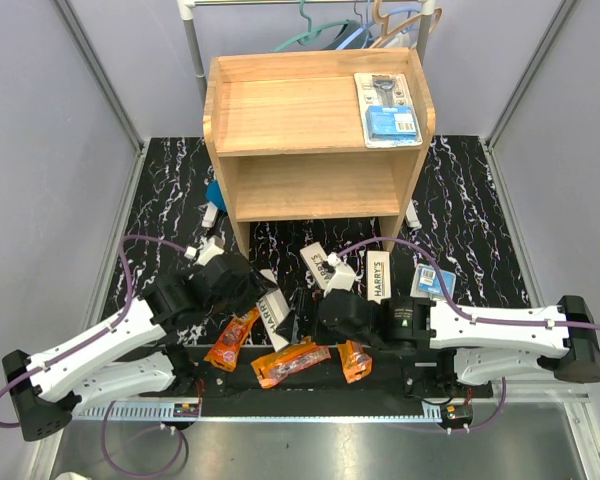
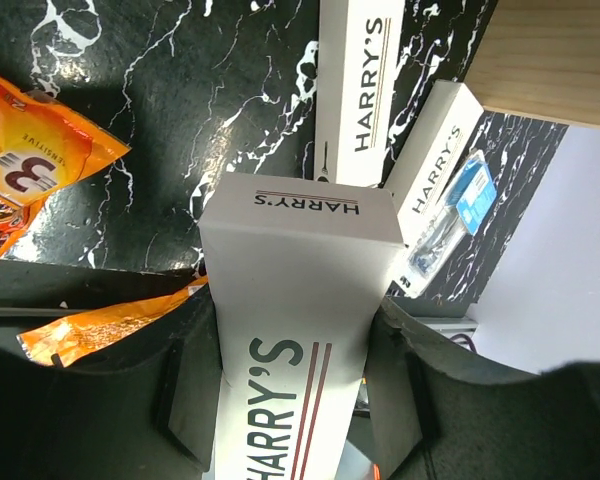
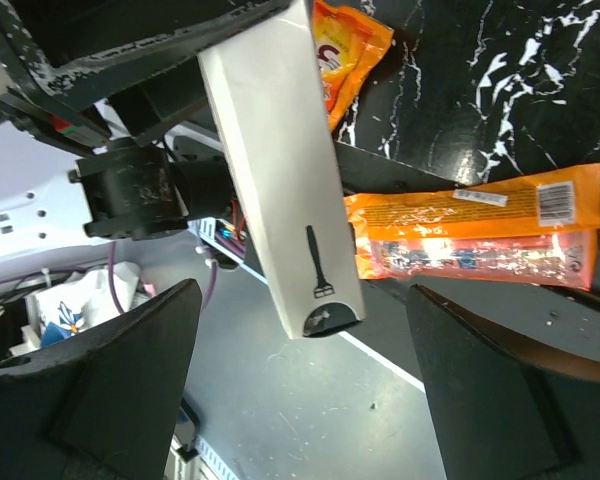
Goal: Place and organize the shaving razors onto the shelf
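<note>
My left gripper (image 2: 290, 400) is shut on a long white HARRY'S razor box (image 2: 295, 290), both pads pressed on its sides. In the top view that box (image 1: 272, 312) hangs between the arms, with the left gripper (image 1: 248, 298) to its left. My right gripper (image 3: 310, 400) stands open, its fingers (image 3: 130, 390) wide on either side of the box's (image 3: 280, 170) free end and apart from it. Two more HARRY'S boxes (image 1: 320, 262) (image 1: 378, 270) lie before the wooden shelf (image 1: 280, 105). A blue blister pack (image 1: 388, 108) lies on the shelf top, another (image 1: 435, 282) on the table.
Three orange razor packets (image 1: 232, 340) (image 1: 292, 362) (image 1: 355, 360) lie near the arm bases. A metal rail with hangers (image 1: 365, 30) stands behind the shelf. Grey walls close in the left and right sides.
</note>
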